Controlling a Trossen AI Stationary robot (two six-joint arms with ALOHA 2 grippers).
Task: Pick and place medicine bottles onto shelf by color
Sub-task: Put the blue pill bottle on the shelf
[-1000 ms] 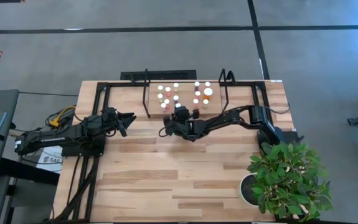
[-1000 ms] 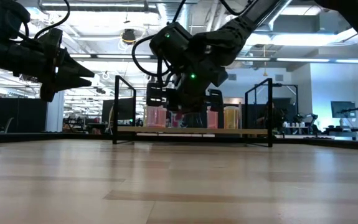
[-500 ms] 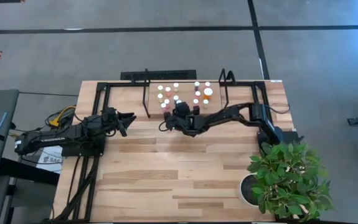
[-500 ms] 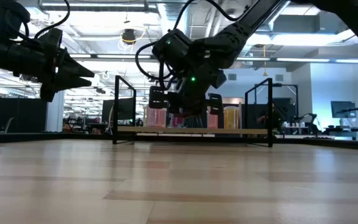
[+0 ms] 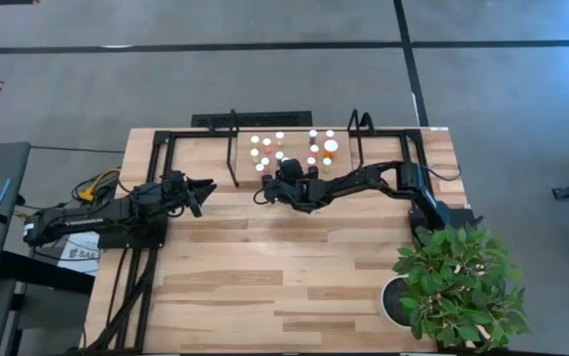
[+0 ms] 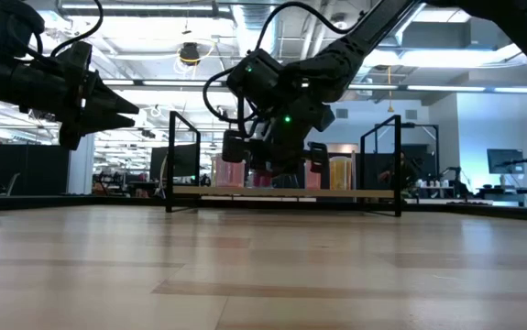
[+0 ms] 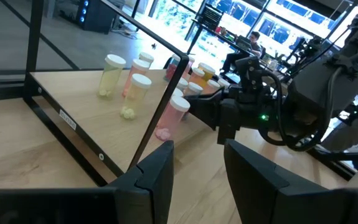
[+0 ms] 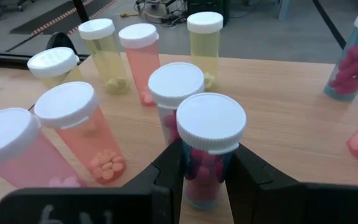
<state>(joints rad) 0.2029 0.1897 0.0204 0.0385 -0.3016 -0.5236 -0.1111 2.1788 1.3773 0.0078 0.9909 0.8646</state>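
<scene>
Placing step. Right gripper (image 8: 205, 167) pinches a blue-bodied bottle (image 8: 207, 155) with dark pink pills, over the shelf (image 5: 294, 148) front edge, just beside the pink bottles (image 8: 82, 127). Next: lower upright into a gap without knocking neighbours, then release. Left gripper (image 5: 205, 186) waits well left of the shelf, fingers slightly apart, empty.

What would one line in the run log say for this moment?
right gripper: shut on blue-tinted bottle, over shelf | left gripper: empty, waiting at table's left | other bottles: standing on shelf

Bottles (image 5: 279, 148) on shelf (image 5: 294, 127); plant (image 5: 457, 287) front right.
</scene>
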